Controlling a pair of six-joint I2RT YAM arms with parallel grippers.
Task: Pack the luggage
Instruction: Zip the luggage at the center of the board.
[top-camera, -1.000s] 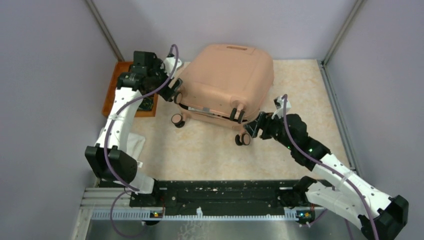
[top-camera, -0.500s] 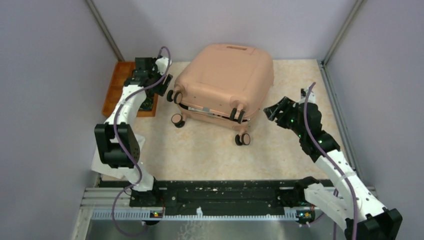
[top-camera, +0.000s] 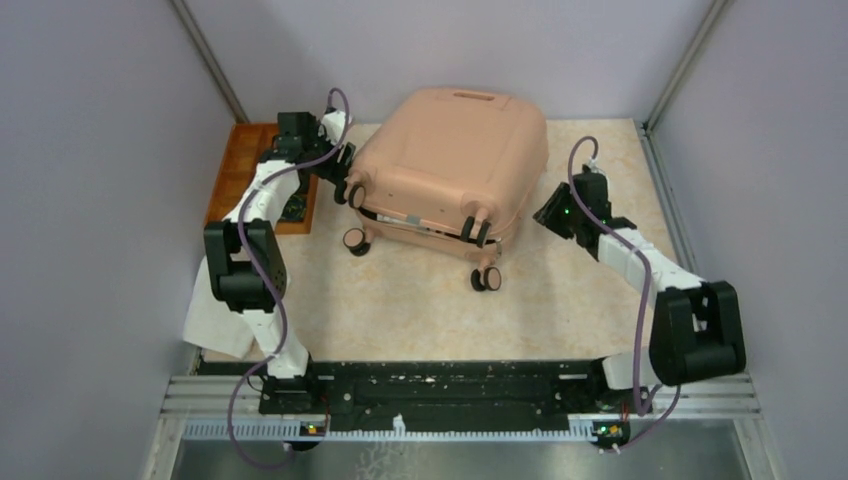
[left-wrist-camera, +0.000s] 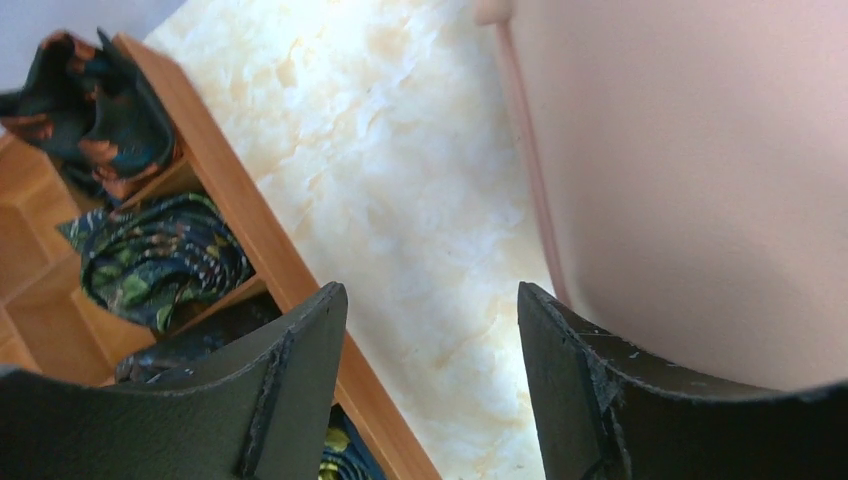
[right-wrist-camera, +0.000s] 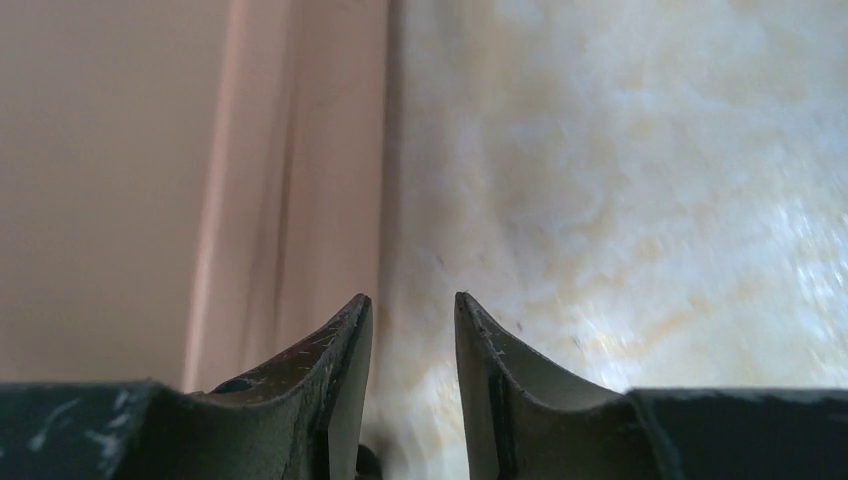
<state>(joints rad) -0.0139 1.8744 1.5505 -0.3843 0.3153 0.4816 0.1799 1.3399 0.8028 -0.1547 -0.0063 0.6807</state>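
The luggage (top-camera: 452, 155) is a peach-pink hard-shell suitcase lying closed on the table, wheels (top-camera: 486, 279) toward the arm bases. My left gripper (top-camera: 343, 180) hovers at its left front corner, jaws open and empty. In the left wrist view the left gripper (left-wrist-camera: 432, 300) frames bare table, with the luggage shell (left-wrist-camera: 700, 180) just to its right. My right gripper (top-camera: 545, 214) sits beside the luggage's right side. In the right wrist view the right gripper (right-wrist-camera: 412, 300) shows a narrow empty gap, with the luggage's side (right-wrist-camera: 150, 180) at left.
An orange compartmented tray (top-camera: 225, 190) stands at the far left, holding rolled dark patterned cloths (left-wrist-camera: 150, 260). A white cloth (top-camera: 215, 320) lies by the left arm's base. Grey walls close in on both sides and at the back.
The right gripper left the front wheel and swung back along the luggage's right side, its jaws narrowing. The left arm folded up, its gripper staying near the left corner. The luggage stayed put.
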